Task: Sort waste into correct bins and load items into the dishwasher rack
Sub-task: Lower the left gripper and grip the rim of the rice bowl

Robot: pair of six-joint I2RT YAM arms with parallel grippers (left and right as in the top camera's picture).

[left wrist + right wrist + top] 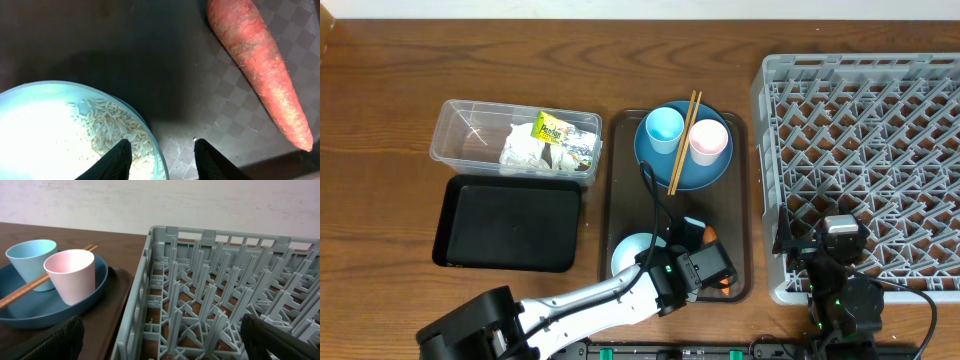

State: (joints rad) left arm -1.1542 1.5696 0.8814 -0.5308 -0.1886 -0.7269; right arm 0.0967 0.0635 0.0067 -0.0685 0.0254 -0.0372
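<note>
— Where is the bowl?
— The light-blue bowl (45,130), with rice (112,127) in it, sits in the near left corner of the brown tray (620,210). My left hand (162,160) has its fingers apart, one on each side of the bowl's rim.
— And the carrot?
— The carrot (260,75) lies near the bowl on the same tray. My right hand (165,347) is wide apart over the near left corner of the grey rack (134,315).

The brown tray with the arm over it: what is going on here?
The left pincer hangs open astride the rim of the light-blue bowl of rice; the carrot lies beside it on the brown tray. The napkin and packet are in the clear tub. The blue cup, pink cup and chopsticks sit on the blue plate. The right pincer is open at the rack.
</note>
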